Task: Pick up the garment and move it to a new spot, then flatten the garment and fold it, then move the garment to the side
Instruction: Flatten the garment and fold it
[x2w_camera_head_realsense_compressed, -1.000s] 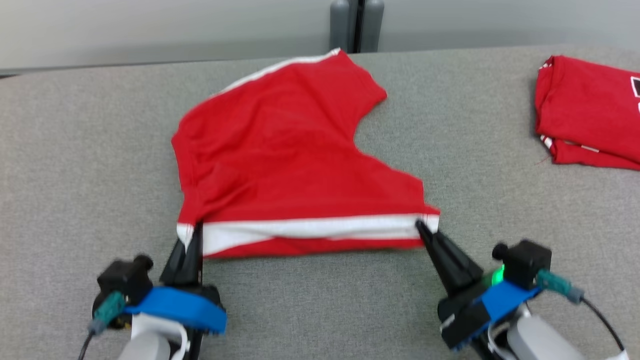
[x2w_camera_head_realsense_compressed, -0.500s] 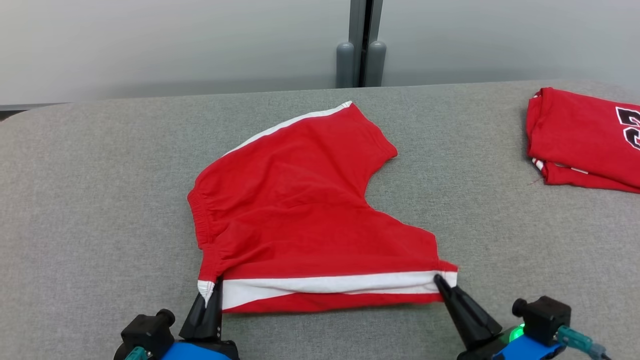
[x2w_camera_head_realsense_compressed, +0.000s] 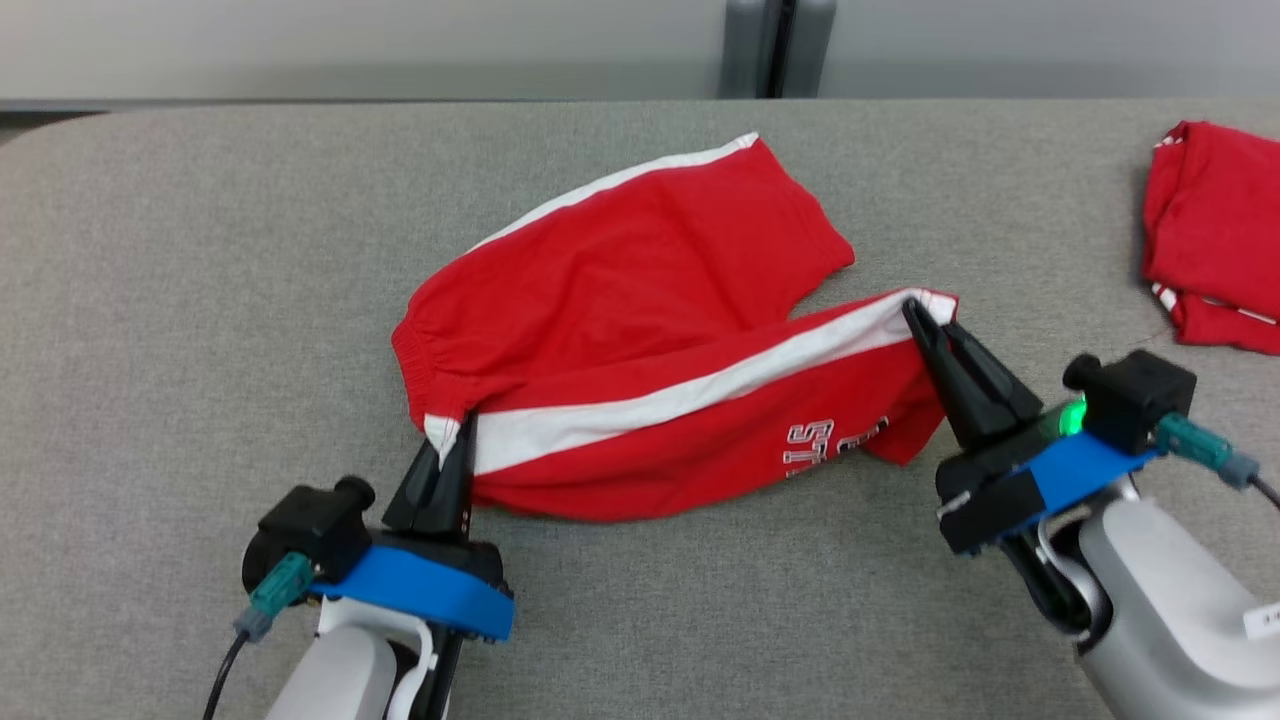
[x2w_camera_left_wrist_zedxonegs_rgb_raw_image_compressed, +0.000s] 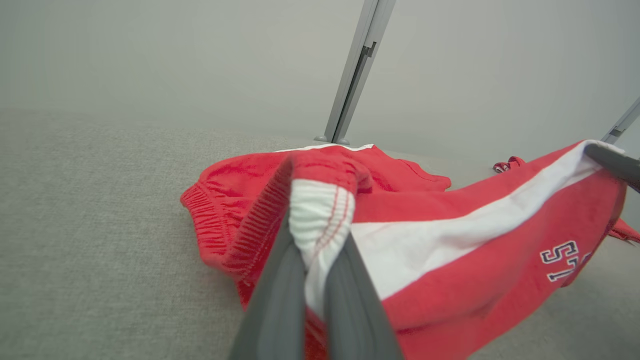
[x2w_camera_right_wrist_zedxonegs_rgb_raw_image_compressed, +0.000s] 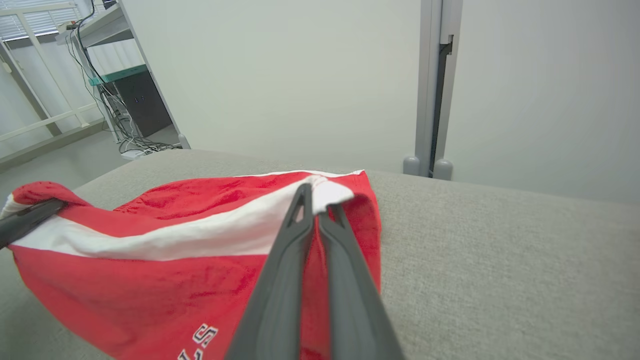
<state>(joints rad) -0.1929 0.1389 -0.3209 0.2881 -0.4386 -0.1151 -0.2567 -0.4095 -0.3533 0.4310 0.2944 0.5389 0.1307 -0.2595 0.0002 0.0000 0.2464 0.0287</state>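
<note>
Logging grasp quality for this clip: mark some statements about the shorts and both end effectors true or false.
1. The left end effector is shut on the white-striped waistband corner of the shorts. True.
2. The right end effector is open and clear of the shorts. False: it is shut on the striped hem corner of one leg.
3. Lettering shows on the leg held between the end effectors. True.
4. The shorts lie fully flat on the table. False: the near leg is raised and stretched between the two end effectors.
5. A folded red garment lies on the robot's right. True.
</note>
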